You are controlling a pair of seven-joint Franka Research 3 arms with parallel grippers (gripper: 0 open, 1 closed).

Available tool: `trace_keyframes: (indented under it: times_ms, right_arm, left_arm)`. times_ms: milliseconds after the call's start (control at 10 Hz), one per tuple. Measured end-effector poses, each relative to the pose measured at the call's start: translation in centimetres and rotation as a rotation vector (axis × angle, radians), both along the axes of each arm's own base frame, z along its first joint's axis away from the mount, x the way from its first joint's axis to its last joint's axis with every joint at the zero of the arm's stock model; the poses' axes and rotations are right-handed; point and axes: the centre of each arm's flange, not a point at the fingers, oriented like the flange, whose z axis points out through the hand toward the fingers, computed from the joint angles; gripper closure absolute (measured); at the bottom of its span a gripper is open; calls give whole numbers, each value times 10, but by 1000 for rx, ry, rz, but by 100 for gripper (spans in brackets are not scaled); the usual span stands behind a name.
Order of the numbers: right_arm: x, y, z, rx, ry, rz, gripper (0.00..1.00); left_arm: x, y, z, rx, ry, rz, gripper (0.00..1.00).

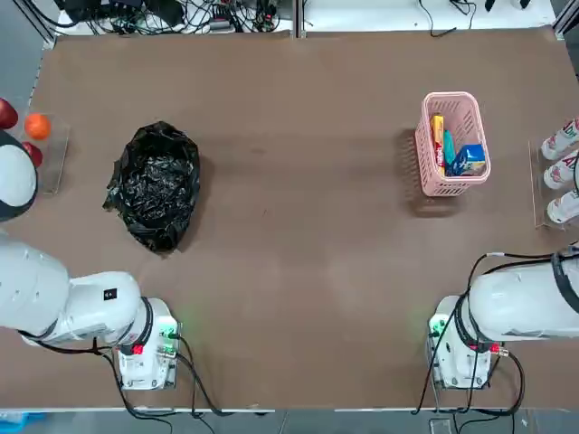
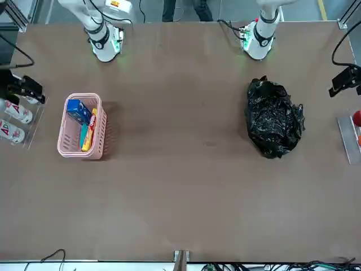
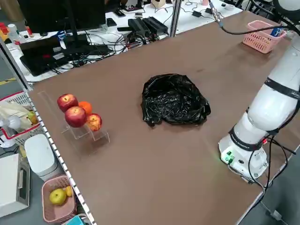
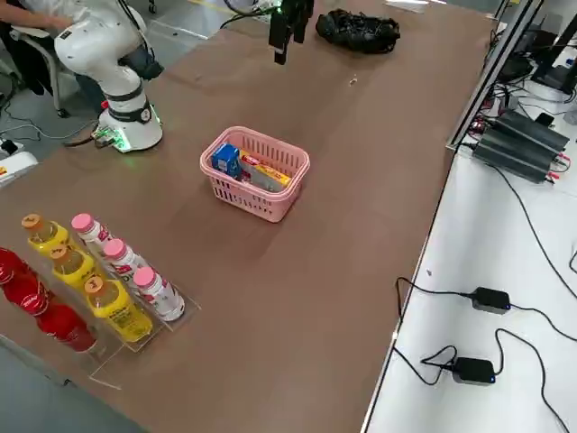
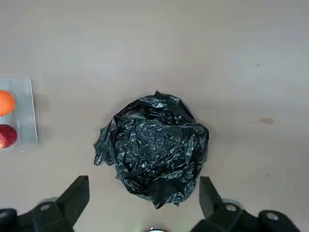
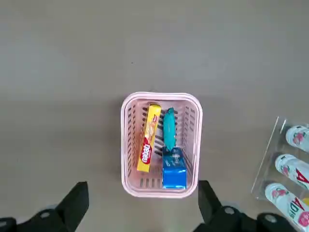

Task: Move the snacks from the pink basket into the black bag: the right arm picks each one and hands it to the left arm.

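Note:
The pink basket (image 1: 452, 101) stands on the table's right half. In it lie the snacks: a yellow packet (image 6: 148, 137), a slim teal packet (image 6: 169, 126) and a small blue box (image 6: 174, 170). My right gripper (image 6: 142, 186) hangs high above the basket, open and holding nothing; the front view shows it beside the basket (image 2: 25, 89). The crumpled black bag (image 1: 156, 185) lies on the left half. High above it my left gripper (image 5: 143, 182) is open and holds nothing.
Red and orange fruits (image 1: 32, 136) sit on a clear stand at the table's left edge. Bottles (image 1: 561, 167) stand in a clear rack at the right edge. Both arm bases (image 1: 145, 348) are at the near edge. Cables lie beyond the far edge.

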Motion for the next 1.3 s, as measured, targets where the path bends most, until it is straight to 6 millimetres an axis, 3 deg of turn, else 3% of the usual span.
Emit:
trace_keyframes:
  times_ms: [300,600,900,1100,1300]
  right_arm:
    - [15,0,-76,0,-22,5,0]
    - [13,-14,-142,-1,-50,43,0]
    - [-19,-14,-182,-4,-60,51,0]
    - [-53,-15,-193,-6,-36,47,0]
    - [-73,-32,-204,-5,-16,39,0]
  left_arm:
    - [1,1,-2,0,3,5,0]
    - [5,3,-11,-3,19,9,0]
    - [16,2,-30,-8,52,4,0]
    - [17,3,-30,-8,53,6,0]
    - [17,2,-30,-8,53,5,0]
